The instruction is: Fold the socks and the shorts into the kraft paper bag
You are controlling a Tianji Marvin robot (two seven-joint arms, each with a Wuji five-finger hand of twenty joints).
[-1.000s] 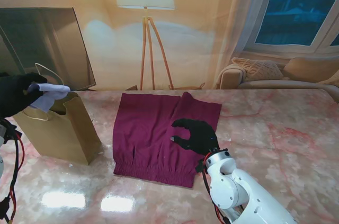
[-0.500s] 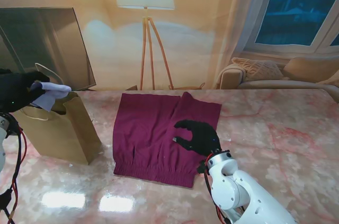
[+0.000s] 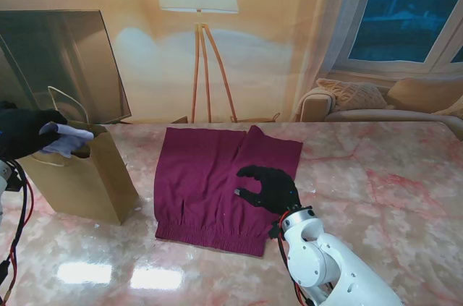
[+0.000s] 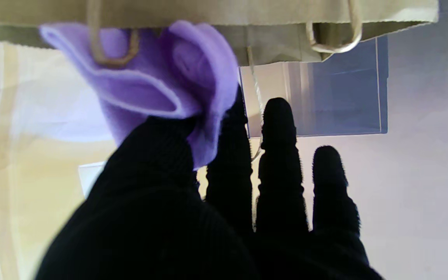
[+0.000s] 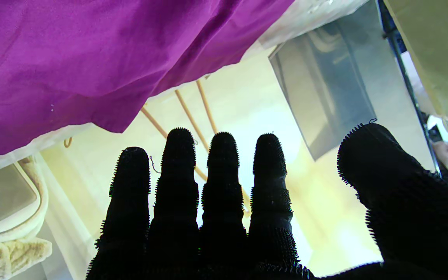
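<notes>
The kraft paper bag [image 3: 79, 179] stands upright at the table's left side, its mouth facing up. My left hand [image 3: 22, 132] hovers at the bag's mouth, shut on a lavender sock [image 3: 66, 139]; the sock [image 4: 161, 81] hangs against the bag's rim [image 4: 208, 11] and rope handles. Maroon shorts [image 3: 210, 183] lie flat in the middle of the table. My right hand [image 3: 269, 189] is open above the shorts' right leg, fingers [image 5: 224, 175] spread and holding nothing, with the shorts [image 5: 91, 58] just beyond them.
A dark glass panel [image 3: 65, 60] stands behind the bag. A floor lamp [image 3: 197, 2], a sofa [image 3: 376, 103] and a window lie beyond the table's far edge. Pink marble table top [image 3: 391, 176] stretches to the right of the shorts.
My left hand has lowered the sock towards the bag's mouth. My right hand has stayed in place over the shorts.
</notes>
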